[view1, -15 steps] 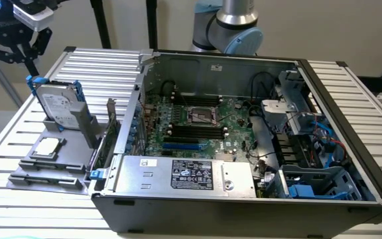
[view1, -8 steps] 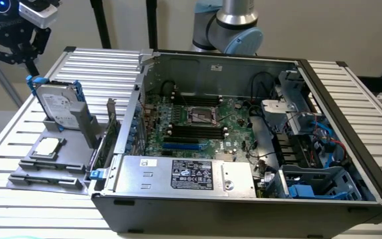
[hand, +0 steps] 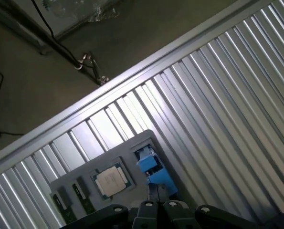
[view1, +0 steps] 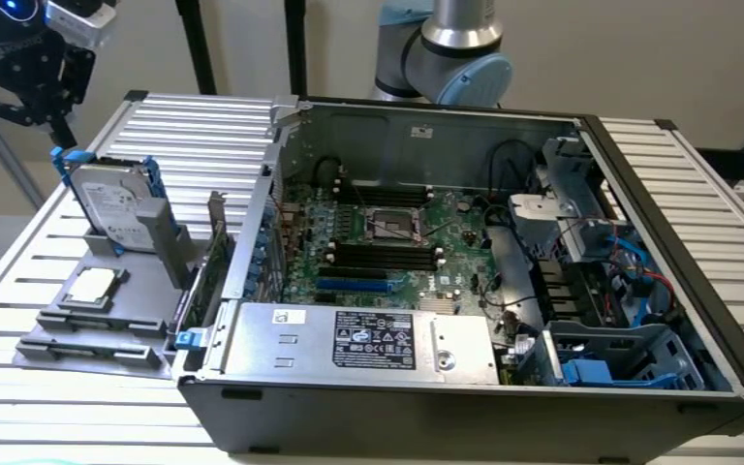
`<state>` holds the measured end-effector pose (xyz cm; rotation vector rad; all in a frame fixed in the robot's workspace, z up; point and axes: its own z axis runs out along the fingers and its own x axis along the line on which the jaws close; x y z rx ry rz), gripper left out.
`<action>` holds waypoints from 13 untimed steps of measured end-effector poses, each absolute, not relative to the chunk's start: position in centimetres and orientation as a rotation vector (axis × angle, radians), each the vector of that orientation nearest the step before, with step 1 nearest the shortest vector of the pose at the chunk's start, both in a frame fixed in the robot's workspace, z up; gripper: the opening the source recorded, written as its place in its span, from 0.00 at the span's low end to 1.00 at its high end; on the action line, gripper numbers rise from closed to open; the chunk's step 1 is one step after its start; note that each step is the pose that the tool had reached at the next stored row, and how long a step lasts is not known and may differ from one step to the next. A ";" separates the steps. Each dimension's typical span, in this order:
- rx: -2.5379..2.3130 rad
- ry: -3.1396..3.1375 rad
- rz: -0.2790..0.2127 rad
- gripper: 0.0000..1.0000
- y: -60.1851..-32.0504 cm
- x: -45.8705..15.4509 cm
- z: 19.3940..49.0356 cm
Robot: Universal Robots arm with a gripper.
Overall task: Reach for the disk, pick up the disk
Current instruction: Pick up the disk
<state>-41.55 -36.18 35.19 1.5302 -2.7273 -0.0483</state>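
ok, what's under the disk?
A grey tray: the disk stands on edge in its slot, bottom edge hidden by the slot walls. The tray lies on the slatted table. What the tray covers can't be seen.

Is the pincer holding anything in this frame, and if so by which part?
Nothing is held. The pincer hangs above the disk, seemingly clear of it; the disk stands on edge in its grey holder.

Disk (view1: 116,207): silver metal, blue plastic rails (view1: 154,180).
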 end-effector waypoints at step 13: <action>1.831 -2.531 -0.045 0.11 -36.2 -41.5 35.2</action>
